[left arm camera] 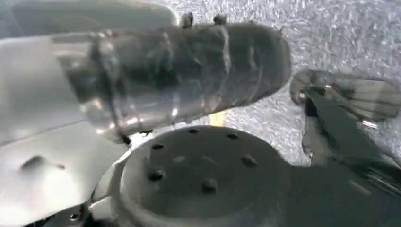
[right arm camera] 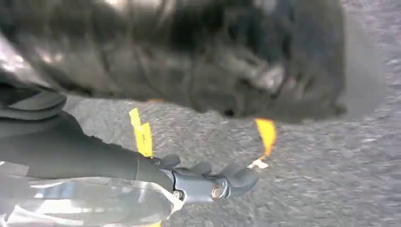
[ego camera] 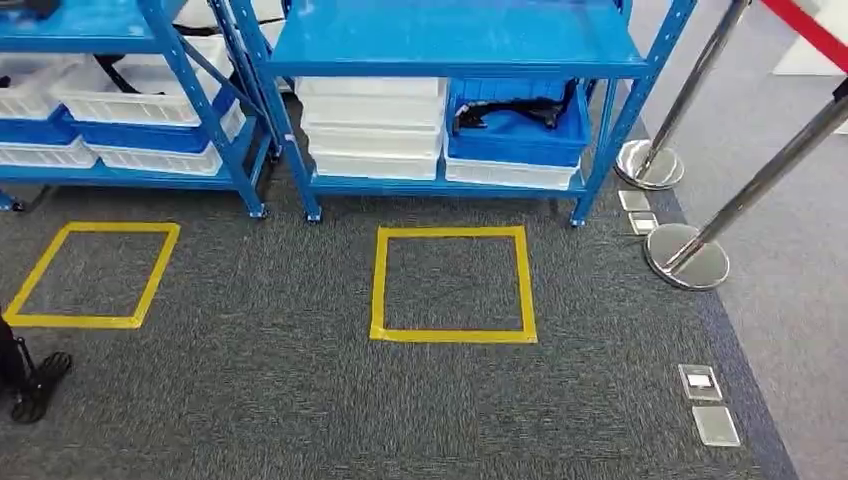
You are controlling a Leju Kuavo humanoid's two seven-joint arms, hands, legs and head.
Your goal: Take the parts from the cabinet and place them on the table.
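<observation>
the blue metal cabinet (ego camera: 455, 45) stands at the far edge of the grey carpet, its low shelf stacked with bins. a pile of white trays (ego camera: 372, 130) fills the shelf's left side, and beside it an open blue bin (ego camera: 520, 135) sits on a white tray, holding dark parts (ego camera: 510, 112) that lie jumbled inside, their shapes too small to tell.

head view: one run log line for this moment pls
phase: facing blue cabinet | parts: none held | blue bin on bottom shelf | floor: yellow square
</observation>
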